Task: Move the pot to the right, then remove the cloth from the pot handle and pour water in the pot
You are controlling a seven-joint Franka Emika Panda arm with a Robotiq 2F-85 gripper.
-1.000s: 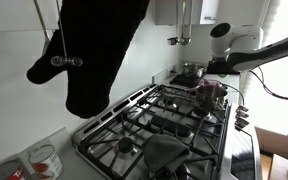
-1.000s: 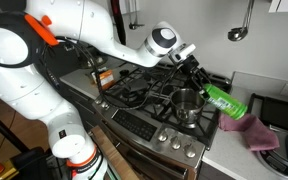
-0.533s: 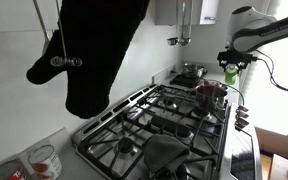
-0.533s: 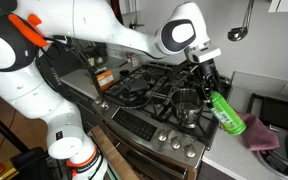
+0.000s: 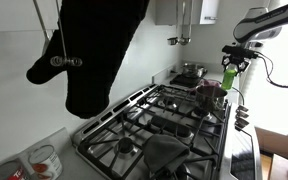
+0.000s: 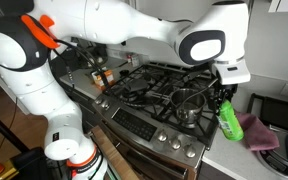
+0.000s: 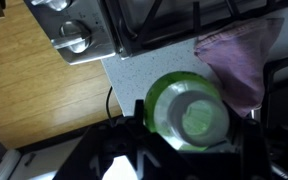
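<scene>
Pot point(image 6: 188, 100) is sitting on a front burner of the stove point(image 6: 134, 95), at the end nearest the counter, with its handle bare. The pink cloth point(image 6: 257, 131) is lying off to the side on the counter, well apart from the pot. The gripper point(image 6: 224, 97) is clamping the green bottle point(image 6: 228, 121) by its upper part, and the wrist view is showing the fingers closed on either side of it. A second ago the bottle was lying tipped over the pot; now it is hanging upright, just beside the pot and above the counter's edge. To my eye the pouring is ending and the arm is carrying the bottle away. How much water is sitting in the pot I cannot tell. Setting the bottle down is looking like what remains.
</scene>
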